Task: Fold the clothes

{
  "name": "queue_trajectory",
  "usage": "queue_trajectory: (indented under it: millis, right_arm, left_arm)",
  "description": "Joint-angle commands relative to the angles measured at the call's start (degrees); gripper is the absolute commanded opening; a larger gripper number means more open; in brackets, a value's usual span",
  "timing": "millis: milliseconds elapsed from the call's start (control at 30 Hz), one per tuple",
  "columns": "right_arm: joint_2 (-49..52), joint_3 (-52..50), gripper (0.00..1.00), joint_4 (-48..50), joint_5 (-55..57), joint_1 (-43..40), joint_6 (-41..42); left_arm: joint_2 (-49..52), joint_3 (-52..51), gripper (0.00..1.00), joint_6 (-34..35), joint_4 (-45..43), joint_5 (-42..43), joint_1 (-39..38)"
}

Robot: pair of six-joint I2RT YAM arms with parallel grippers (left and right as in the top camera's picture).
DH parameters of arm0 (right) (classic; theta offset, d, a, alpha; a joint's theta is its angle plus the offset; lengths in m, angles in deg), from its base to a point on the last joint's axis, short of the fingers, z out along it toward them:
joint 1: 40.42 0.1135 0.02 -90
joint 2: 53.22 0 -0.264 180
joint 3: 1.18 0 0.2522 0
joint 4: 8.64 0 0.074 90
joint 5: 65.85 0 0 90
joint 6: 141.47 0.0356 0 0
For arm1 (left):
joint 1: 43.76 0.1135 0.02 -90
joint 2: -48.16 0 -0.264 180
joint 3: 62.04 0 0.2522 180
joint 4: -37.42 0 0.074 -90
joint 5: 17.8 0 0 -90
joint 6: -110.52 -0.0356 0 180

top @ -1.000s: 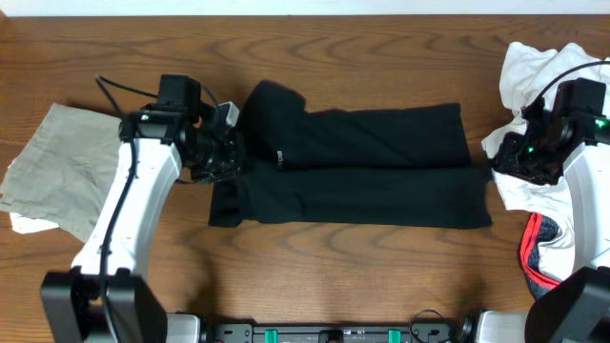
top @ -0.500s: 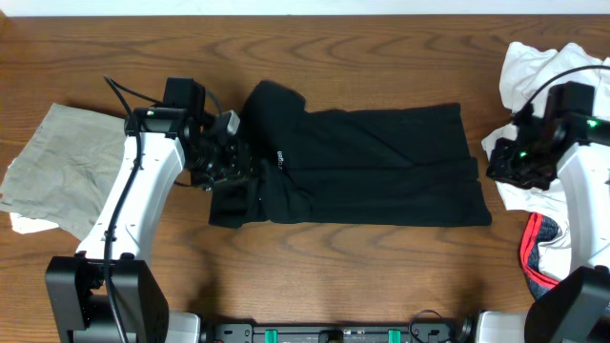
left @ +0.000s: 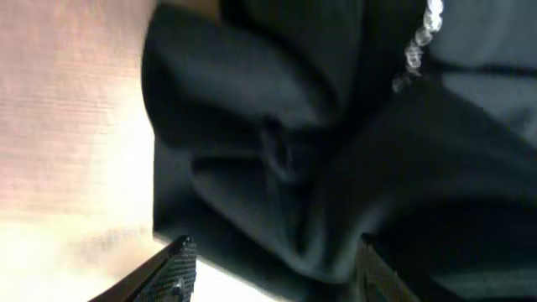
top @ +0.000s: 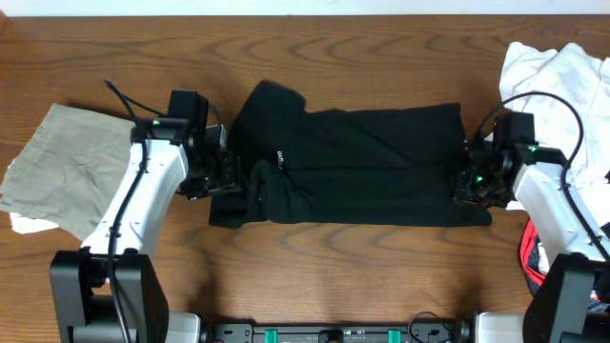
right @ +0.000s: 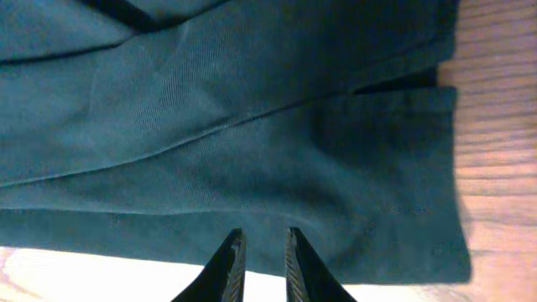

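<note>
The black shirt [top: 372, 171] lies folded on the table [top: 381, 38], bunched at its left end. My left gripper [left: 273, 256] is partly open over its collar end. My right gripper [right: 262, 252], above its hem end, is nearly closed, grasping nothing.

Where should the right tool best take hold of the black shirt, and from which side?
I would pinch the front hem corner of the black shirt, coming from the right end with the right tool. There the layers lie flat and end at a free edge over bare table.
</note>
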Motion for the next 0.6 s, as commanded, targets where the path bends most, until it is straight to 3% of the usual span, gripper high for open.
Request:
queue_trajectory:
  millis: [0,133,333,567]
  right_arm:
    - [0.0,-1.5,0.14,0.5,-0.6,0.8,1.0]
    - [0.0,-2.5,0.14,0.5,-0.6,0.8,0.9]
    - [0.0,-2.6,0.14,0.5,-0.6,0.8,0.9]
    - [0.0,-2.6,0.14,0.4,-0.6,0.8,0.9]
  left_arm:
    - [0.1,-3.7,0.61,2.3,-4.4,-2.1,0.0]
    - [0.3,-6.1,0.6,7.7,-7.3,-5.7,0.0]
    - [0.7,-6.6,0.68,7.7,-9.4,-6.6,0.0]
    - [4.5,-6.6,0.69,7.8,-12.3,-7.4,0.0]
